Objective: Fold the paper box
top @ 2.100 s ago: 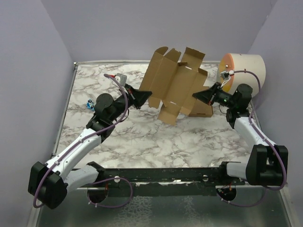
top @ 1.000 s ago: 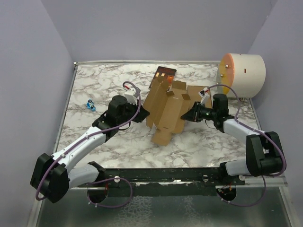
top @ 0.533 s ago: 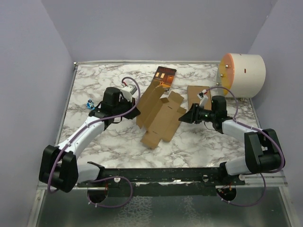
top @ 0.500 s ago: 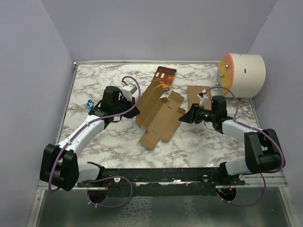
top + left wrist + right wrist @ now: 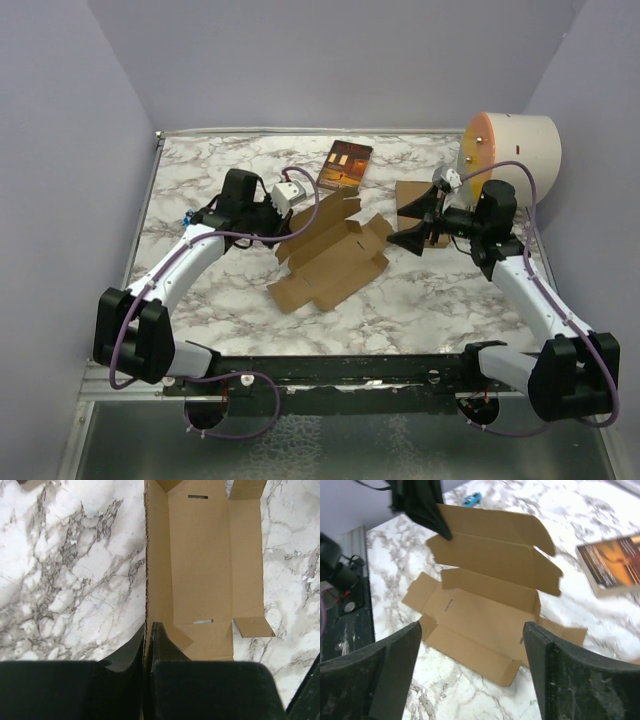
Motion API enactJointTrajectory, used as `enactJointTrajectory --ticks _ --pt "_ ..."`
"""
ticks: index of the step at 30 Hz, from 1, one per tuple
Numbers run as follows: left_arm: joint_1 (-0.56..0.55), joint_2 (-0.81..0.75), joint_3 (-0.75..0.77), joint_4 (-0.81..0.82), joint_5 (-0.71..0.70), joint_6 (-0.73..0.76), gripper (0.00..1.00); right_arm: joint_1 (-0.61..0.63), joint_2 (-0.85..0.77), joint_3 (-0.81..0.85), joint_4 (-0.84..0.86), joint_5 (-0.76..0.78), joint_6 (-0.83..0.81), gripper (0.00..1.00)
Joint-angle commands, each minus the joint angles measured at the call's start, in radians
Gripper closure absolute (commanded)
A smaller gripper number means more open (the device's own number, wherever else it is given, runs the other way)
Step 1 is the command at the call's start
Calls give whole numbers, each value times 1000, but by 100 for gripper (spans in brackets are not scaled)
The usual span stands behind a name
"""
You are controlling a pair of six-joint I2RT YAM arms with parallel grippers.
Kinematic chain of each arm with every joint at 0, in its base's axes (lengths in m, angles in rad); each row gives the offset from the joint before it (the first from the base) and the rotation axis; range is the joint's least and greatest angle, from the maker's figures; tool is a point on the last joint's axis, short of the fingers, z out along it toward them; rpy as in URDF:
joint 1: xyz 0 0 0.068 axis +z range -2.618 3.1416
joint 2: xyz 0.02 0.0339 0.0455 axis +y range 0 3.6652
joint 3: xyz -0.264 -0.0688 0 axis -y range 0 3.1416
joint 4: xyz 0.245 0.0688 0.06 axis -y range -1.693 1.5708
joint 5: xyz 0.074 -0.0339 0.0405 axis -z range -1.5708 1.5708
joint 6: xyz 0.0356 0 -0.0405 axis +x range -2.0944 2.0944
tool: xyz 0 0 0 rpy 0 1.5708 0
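Paper box (image 5: 335,260) lies spread open mid-frame on the marble table (image 5: 220,310), its upper-left edge pinched tight by the left gripper (image 5: 284,234). Right gripper (image 5: 400,222) hangs spread wide just right of it, holding nothing. Book (image 5: 345,165) lies above.

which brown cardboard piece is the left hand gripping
The wide unfolded paper box mid-table, its edge pinched in the left hand; the plain rectangular carton lies apart, by the open right hand.

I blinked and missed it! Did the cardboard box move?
Yes. The paper box came down flat, nearer and leftward, away from the cream drum.
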Motion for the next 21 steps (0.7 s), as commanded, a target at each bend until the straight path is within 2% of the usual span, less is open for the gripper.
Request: enactJointTrajectory --ticks 1,7,12,17,21 --pt "2 -13 41 14 71 166 100 -1 -40 -27 -9 -160 -153 12" --pt "2 -53 84 10 143 239 100 -63 14 98 -237 -181 -223 11" --pt "2 -113 42 -24 172 247 100 -148 52 107 -237 -146 -250 11" --pt "0 -226 -68 68 208 228 100 -172 146 134 -276 -160 -315 11" --pt "-12 -259 -112 120 224 231 100 -171 257 182 -311 -175 -365 11"
